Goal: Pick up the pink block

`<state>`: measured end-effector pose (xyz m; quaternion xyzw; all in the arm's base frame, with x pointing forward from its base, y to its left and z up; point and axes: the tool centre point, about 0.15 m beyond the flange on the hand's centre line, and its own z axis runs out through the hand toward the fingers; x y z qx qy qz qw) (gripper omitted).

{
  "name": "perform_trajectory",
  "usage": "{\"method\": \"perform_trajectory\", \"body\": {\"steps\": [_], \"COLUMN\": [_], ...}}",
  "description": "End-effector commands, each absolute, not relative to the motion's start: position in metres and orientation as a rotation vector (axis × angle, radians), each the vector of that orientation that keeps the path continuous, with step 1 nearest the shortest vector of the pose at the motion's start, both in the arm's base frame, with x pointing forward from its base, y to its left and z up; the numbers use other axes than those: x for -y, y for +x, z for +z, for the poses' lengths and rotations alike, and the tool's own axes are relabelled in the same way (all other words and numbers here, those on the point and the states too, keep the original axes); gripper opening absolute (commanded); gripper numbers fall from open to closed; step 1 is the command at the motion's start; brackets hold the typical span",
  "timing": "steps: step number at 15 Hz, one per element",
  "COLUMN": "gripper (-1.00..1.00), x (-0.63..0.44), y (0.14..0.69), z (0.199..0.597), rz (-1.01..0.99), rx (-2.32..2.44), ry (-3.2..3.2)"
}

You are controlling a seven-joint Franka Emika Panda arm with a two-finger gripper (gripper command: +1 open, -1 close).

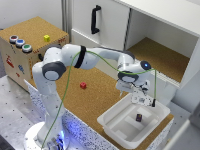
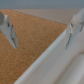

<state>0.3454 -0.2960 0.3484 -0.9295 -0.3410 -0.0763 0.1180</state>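
While hovering over the white bin (image 1: 111, 121), gripper (image 1: 142, 98) spread wide, holding nothing. Best swung toward the pink block (image 1: 83, 85), well apart on cork, then lowered squarely.

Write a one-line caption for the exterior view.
Panda gripper poised above the white bin holding a dark cube; pink block lies untouched on the cork table.

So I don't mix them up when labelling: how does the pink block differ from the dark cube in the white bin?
The pink block is bright red-pink; the dark cube is maroon-purple. The pink block sits on the open cork tabletop, while the dark cube lies inside the white bin. The gripper hangs above the bin, far nearer the dark cube than the pink block. Both are tiny plain cubes, and neither is held.
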Motion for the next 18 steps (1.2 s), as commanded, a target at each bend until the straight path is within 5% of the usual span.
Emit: {"method": "perform_trajectory", "body": {"steps": [1, 18], "gripper": [1.00, 1.00], "x": [0.241, 0.009], "y": [0.338, 0.298], "z": [0.356, 0.283], "rz": [-0.233, -0.051], "rx": [1.133, 0.615], "ry": [-2.797, -3.042]}}
